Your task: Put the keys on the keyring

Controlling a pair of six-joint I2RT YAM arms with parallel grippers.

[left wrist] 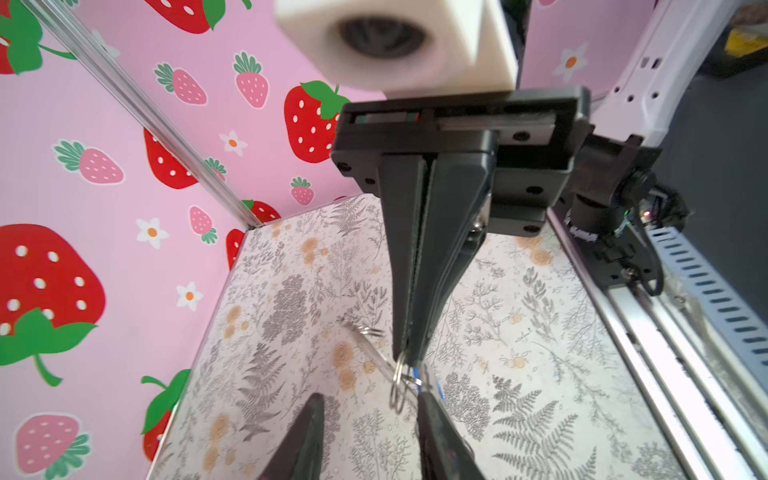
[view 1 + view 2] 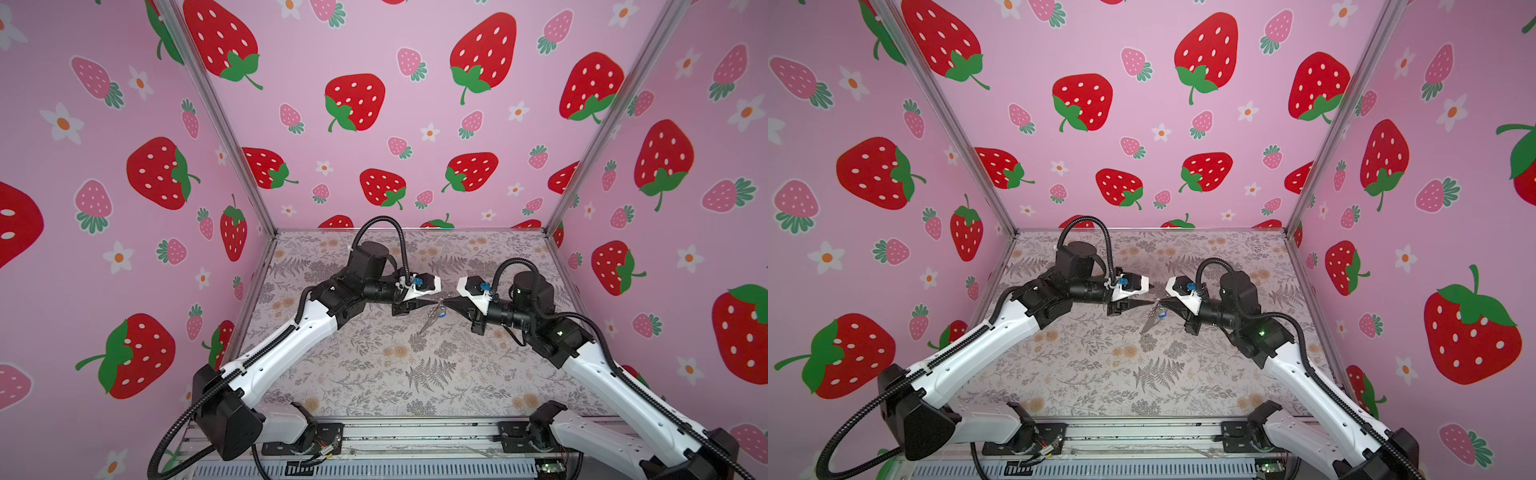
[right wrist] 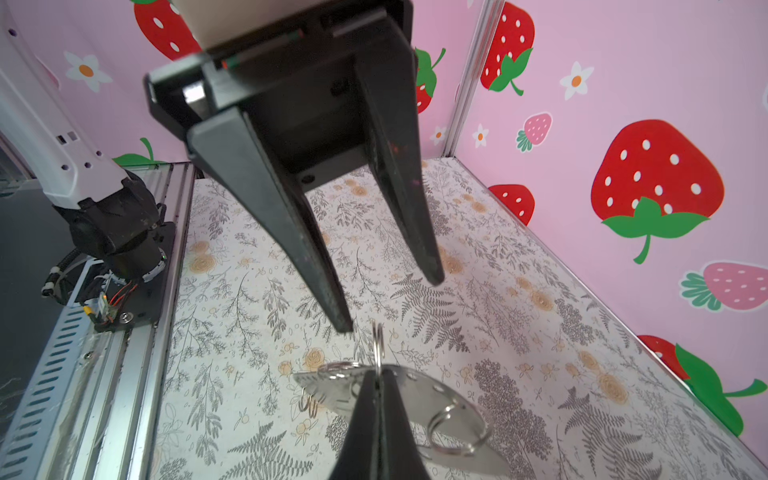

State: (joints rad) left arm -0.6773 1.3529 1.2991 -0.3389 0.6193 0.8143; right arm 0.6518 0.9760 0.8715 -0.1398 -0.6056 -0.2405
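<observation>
Both tools are nose to nose above the middle of the table (image 2: pixel 374 374): the left gripper (image 2: pixel 435 301) and the right gripper (image 2: pixel 447 301) face each other, tips almost meeting. One ring of the keyring (image 3: pixel 419 388) is pinched right at the right gripper's tips. Its strap hangs below them and slants down under the left gripper's tips. Its low end hangs well clear of the table. That ring sits between the left gripper's spread fingertips (image 3: pixel 343 320), hard by one of them. The keys (image 2: pixel 441 314) tuck just beneath the right gripper's tips, on its own side of the strap.
</observation>
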